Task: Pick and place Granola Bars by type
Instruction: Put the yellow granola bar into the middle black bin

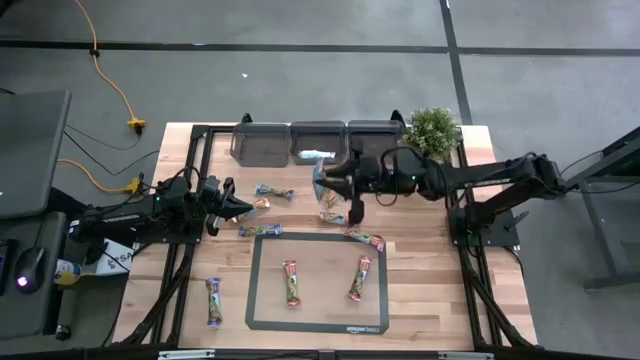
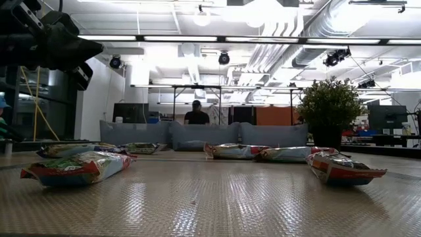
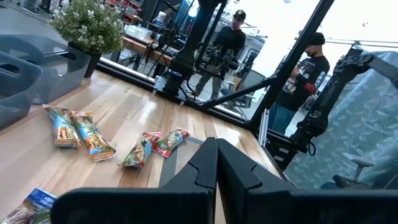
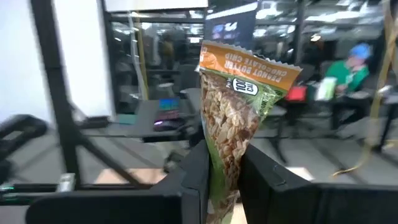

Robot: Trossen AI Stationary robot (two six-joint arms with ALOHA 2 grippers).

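Between the fingers of my right gripper (image 4: pixel 224 163) stands a green-and-orange granola bar (image 4: pixel 239 118), gripped at its lower end. In the high view this right gripper (image 1: pixel 330 186) hovers with the bar (image 1: pixel 320 178) just in front of the middle grey bin (image 1: pixel 318 141). My left gripper (image 1: pixel 243 207) is shut and empty at the table's left-middle; its fingers (image 3: pixel 205 163) press together. Loose bars lie around: a blue one (image 1: pixel 273 192), another (image 1: pixel 260 230), a pair (image 1: pixel 330 208) under the right gripper, and two (image 1: pixel 290 282) (image 1: pixel 361 278) on the black-bordered mat (image 1: pixel 318 325).
Three grey bins stand in a row at the back edge, with a potted plant (image 1: pixel 432 130) at their right. One bar (image 1: pixel 213 301) lies left of the mat, one (image 1: pixel 365 238) at its top right corner. People (image 3: pixel 231 38) stand beyond the table.
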